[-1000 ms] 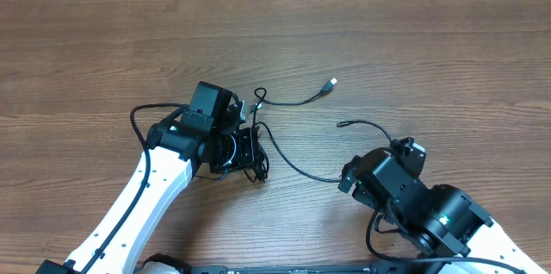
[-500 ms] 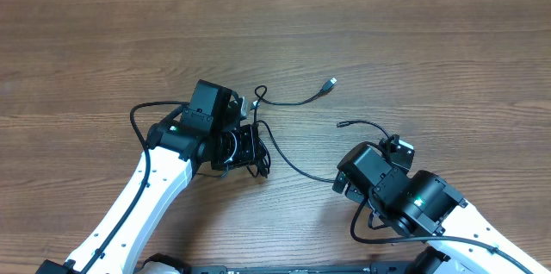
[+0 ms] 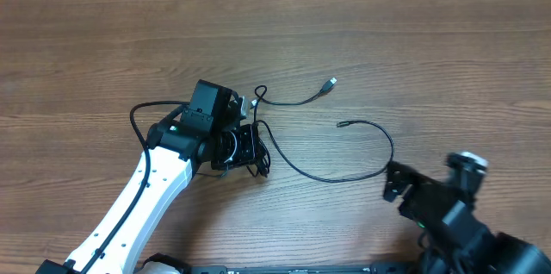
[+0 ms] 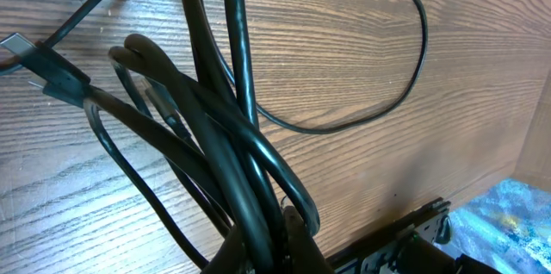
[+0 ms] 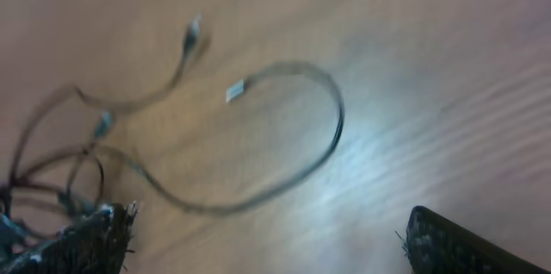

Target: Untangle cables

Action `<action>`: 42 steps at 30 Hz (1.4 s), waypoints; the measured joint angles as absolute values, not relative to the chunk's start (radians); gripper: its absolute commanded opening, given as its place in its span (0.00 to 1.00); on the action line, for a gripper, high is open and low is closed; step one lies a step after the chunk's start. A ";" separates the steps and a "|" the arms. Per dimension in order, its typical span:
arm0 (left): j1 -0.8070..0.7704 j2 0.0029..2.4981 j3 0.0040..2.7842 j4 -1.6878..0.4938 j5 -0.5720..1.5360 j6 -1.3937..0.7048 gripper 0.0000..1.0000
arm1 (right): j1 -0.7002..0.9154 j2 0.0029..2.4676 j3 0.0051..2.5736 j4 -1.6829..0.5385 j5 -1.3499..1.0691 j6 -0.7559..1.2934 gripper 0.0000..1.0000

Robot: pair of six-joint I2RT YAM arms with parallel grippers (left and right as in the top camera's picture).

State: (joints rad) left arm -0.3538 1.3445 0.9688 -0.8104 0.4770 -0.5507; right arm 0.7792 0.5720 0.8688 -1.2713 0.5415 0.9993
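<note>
Right gripper [image 3: 394,182] retreats to lower right, jaws spread wide, empty; left gripper [image 3: 245,146] clamps tangled bundle of cables [image 3: 331,180].

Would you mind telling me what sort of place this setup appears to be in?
Probably a robotics lab workbench: the left arm and the right arm work over a wood-grain table, with tangled thin black cables as the practice material.
</note>
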 measured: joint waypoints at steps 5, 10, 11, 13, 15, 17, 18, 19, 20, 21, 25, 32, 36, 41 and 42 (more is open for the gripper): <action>-0.354 1.345 0.969 -0.809 0.477 -0.551 0.04 | 0.780 0.532 0.869 -1.243 0.706 0.974 1.00; -0.354 1.345 0.969 -0.815 0.477 -0.556 0.04 | 0.779 0.532 0.869 -1.242 0.837 0.974 1.00; -0.354 1.345 0.969 -0.815 0.477 -0.559 0.04 | 0.779 0.532 0.869 -1.242 0.837 0.974 1.00; -0.354 1.345 0.969 -0.814 0.477 -0.562 0.04 | 0.780 0.532 0.869 -1.242 0.810 0.974 1.00; -0.354 1.345 0.969 -0.810 0.477 -0.570 0.04 | 0.779 0.532 0.869 -1.242 0.766 0.972 1.00; -0.354 1.345 0.969 -0.808 0.477 -0.578 0.04 | 0.779 0.532 0.869 -1.242 0.714 0.972 1.00; -0.354 1.345 0.969 -0.808 0.477 -0.579 0.04 | 0.780 0.532 0.869 -1.242 0.691 0.972 1.00; -0.354 1.345 0.969 -0.808 0.477 -0.582 0.04 | 0.780 0.532 0.869 -1.242 0.665 0.971 1.00; -0.354 1.345 0.969 -0.807 0.476 -0.585 0.04 | 0.780 0.532 0.869 -1.242 0.645 0.972 1.00; -0.354 1.345 0.969 -0.806 0.474 -0.586 0.04 | 0.779 0.532 0.869 -1.242 0.627 0.971 1.00; -0.354 1.345 0.969 -0.779 0.474 -0.601 0.04 | 0.780 0.532 0.869 -1.242 0.576 0.971 1.00; -0.363 1.345 0.969 -0.791 0.482 -0.628 0.04 | 0.780 0.532 0.869 -1.242 0.549 0.971 1.00; -0.384 1.345 0.969 -0.788 0.523 -0.692 0.04 | 0.780 0.532 0.869 -1.242 0.546 0.972 1.00; -0.434 1.345 0.969 -0.740 0.561 -0.846 0.04 | 0.780 0.532 0.869 -1.242 0.546 0.971 1.00; -0.451 1.345 0.969 -0.712 0.564 -0.870 0.04 | 0.779 0.532 0.869 -1.242 0.546 0.971 1.00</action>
State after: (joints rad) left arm -0.4511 1.3445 0.9688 -0.7116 0.5640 -0.8703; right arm 0.7792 0.5323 0.8692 -1.2419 0.5461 0.9714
